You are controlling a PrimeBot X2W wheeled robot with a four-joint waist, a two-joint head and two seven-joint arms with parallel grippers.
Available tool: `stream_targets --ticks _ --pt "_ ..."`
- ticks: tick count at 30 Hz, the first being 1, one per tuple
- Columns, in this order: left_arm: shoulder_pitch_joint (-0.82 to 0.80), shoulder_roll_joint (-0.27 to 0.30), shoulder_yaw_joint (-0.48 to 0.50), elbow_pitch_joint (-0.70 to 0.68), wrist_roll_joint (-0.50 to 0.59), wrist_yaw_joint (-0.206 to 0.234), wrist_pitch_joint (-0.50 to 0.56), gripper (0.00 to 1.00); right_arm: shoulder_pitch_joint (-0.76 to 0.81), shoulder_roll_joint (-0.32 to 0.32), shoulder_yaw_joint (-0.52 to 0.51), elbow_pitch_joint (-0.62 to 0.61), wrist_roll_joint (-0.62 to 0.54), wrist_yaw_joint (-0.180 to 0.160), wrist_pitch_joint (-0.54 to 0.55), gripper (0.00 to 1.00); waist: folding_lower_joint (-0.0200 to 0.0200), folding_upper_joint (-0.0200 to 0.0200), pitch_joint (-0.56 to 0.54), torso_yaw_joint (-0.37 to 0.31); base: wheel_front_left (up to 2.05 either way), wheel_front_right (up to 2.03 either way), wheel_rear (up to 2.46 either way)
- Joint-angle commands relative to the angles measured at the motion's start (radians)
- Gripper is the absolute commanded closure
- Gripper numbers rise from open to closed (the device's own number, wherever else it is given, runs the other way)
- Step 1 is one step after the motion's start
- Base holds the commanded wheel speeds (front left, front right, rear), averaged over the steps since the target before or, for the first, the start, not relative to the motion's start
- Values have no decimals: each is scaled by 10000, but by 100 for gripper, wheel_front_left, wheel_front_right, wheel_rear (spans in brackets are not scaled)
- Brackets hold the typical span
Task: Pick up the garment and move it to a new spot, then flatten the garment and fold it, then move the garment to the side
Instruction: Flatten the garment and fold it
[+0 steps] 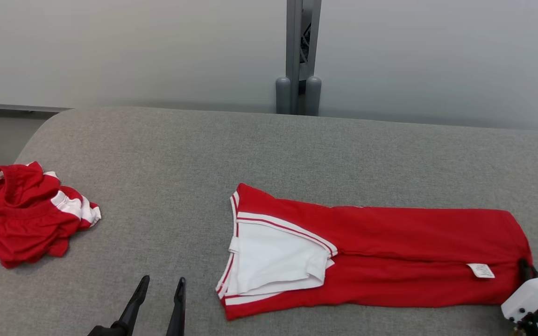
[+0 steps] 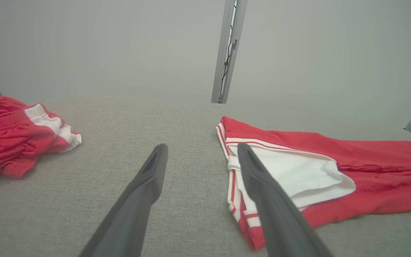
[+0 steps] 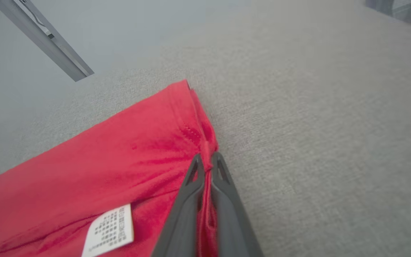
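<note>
The garment (image 1: 390,252) lies on the grey padded table (image 1: 157,154) as a long red strip running left to right. Its white sleeve with striped trim is folded on top at the left end, and a white care label (image 1: 481,270) sits near the right end. My right gripper (image 1: 525,265) is at that right end. In the right wrist view its fingers (image 3: 208,159) are shut on a pinch of the garment's (image 3: 120,160) red hem. My left gripper (image 1: 164,280) stands open above bare table, just left of the sleeve end, as the left wrist view (image 2: 202,148) also shows.
A crumpled red cloth with white bands (image 1: 31,214) lies near the table's left edge. A grey post (image 1: 298,56) stands behind the table against the pale wall. Bare table stretches between the two cloths and behind the garment.
</note>
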Motion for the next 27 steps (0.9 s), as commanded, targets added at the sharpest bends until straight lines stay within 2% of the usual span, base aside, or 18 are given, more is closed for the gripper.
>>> stream_targets --ticks 1,10,14,18,23,27 --pt "-37 33 67 -45 114 -19 -40 0 39 -227 25 -109 106 -28 -81 100 0 -1 -51 -77 0 0 0" --pt "-158 33 231 -38 137 -113 -40 0 -101 -1486 695 -1231 660 -26 540 100 0 -1 -24 -557 0 0 0" --pt "-255 33 186 20 48 -131 -40 0 -86 -1728 1034 -1963 1161 -19 1153 100 0 -1 -53 -679 0 0 0" --pt "-268 32 118 99 3 -140 -40 0 88 -1722 1384 -2845 1643 -17 1667 100 0 -1 -117 -717 0 0 0" --pt "-275 33 -28 226 -65 -109 -39 0 520 -1479 1884 -4711 2426 -17 2297 100 0 -1 -294 -616 0 0 0" --pt "-305 35 -69 263 -104 -82 -39 0 945 -1253 2201 -6209 2612 -17 2754 100 0 -1 -395 -359 0 0 0"
